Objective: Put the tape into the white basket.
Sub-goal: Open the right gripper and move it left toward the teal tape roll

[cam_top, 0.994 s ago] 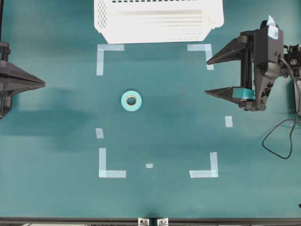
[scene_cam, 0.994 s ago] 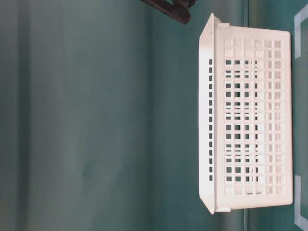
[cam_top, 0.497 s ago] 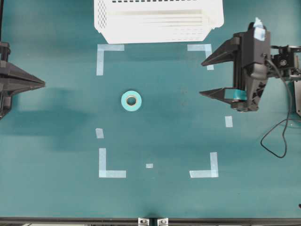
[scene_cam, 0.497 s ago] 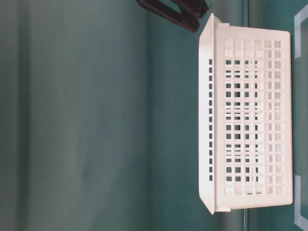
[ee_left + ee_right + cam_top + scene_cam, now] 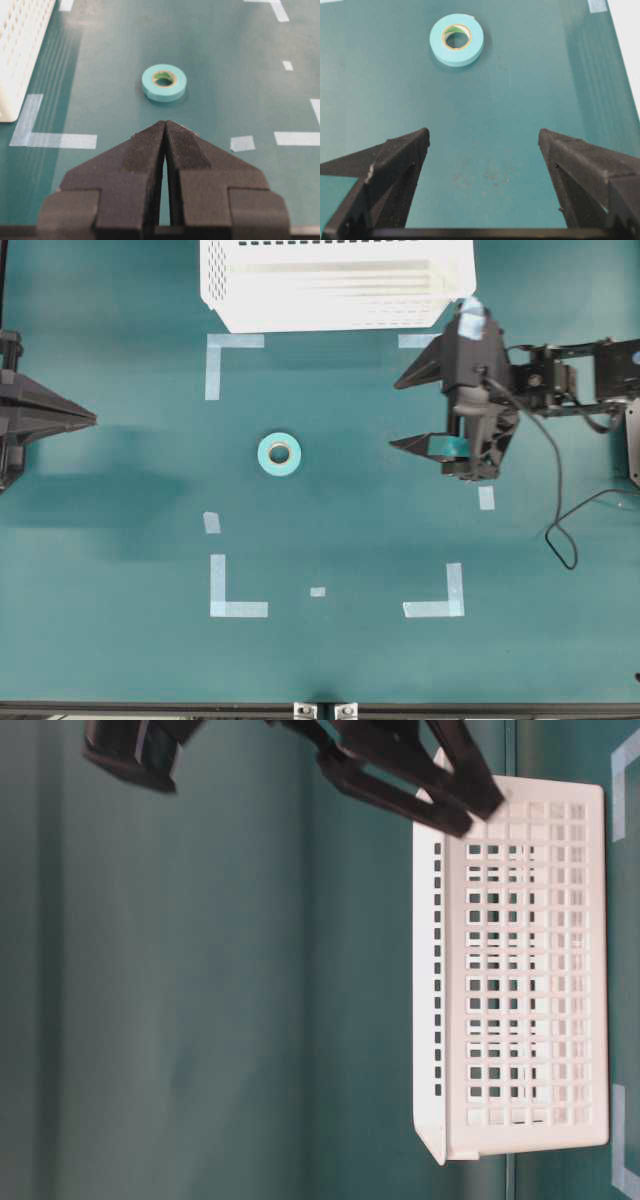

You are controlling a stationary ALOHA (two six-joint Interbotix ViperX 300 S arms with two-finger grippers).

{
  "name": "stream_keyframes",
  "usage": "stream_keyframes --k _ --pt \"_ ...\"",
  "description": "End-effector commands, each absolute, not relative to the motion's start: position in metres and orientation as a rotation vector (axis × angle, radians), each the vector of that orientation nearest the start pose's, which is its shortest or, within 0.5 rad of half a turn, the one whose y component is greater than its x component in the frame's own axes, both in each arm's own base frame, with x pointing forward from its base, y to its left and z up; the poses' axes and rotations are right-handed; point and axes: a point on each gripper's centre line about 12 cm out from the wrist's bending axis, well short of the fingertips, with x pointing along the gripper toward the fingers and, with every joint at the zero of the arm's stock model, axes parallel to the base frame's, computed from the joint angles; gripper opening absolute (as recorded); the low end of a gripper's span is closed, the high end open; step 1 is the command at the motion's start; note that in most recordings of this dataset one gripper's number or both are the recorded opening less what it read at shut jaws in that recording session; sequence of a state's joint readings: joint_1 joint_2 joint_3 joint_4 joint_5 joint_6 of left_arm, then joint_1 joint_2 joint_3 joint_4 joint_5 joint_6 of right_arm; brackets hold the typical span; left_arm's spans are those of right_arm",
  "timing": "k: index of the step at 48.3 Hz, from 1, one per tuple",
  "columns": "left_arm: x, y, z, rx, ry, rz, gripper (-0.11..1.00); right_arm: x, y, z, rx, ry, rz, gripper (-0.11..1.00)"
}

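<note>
the tape [image 5: 280, 454] lies flat, hole facing up, no long axis.

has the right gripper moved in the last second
Yes. In the overhead view the right gripper, jaws wide open, has advanced leftward past the taped corner mark toward the tape, which has not shifted.

Tape [image 5: 280, 454] mid-table – basket [image 5: 335, 285] behind, right gripper [image 5: 404, 412] well apart.

We see a dark teal tabletop [image 5: 120, 660] marked with pale blue L-shaped tape corners [image 5: 236, 599], several small pale tape scraps [image 5: 211, 523], and a thin black cable [image 5: 560, 530] looping at right.
</note>
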State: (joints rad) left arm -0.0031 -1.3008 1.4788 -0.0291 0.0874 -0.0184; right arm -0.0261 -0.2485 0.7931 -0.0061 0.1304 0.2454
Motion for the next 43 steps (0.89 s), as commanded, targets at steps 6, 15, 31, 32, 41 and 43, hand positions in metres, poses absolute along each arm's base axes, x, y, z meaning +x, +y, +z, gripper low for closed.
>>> stream_keyframes --k 6,15,31,32,41,43 --pt "0.137 0.000 0.183 -0.051 0.252 0.004 -0.11 0.349 -0.010 0.205 0.236 0.662 -0.106 0.97" --pt "0.137 0.000 0.179 -0.051 0.244 0.005 -0.11 0.362 -0.010 0.198 0.234 0.683 -0.107 0.97" --pt "0.136 0.000 0.177 -0.050 0.244 0.005 -0.11 0.378 -0.007 0.188 0.224 0.702 -0.098 0.97" --pt "0.136 0.000 0.176 -0.050 0.244 0.005 -0.11 0.379 -0.007 0.188 0.224 0.702 -0.098 0.97" --pt "0.136 0.000 0.174 -0.049 0.239 0.005 -0.11 0.387 -0.004 0.181 0.225 0.716 -0.095 0.97" --pt "0.135 0.000 0.174 -0.052 0.236 0.006 -0.11 0.389 -0.004 0.180 0.224 0.720 -0.094 0.97"
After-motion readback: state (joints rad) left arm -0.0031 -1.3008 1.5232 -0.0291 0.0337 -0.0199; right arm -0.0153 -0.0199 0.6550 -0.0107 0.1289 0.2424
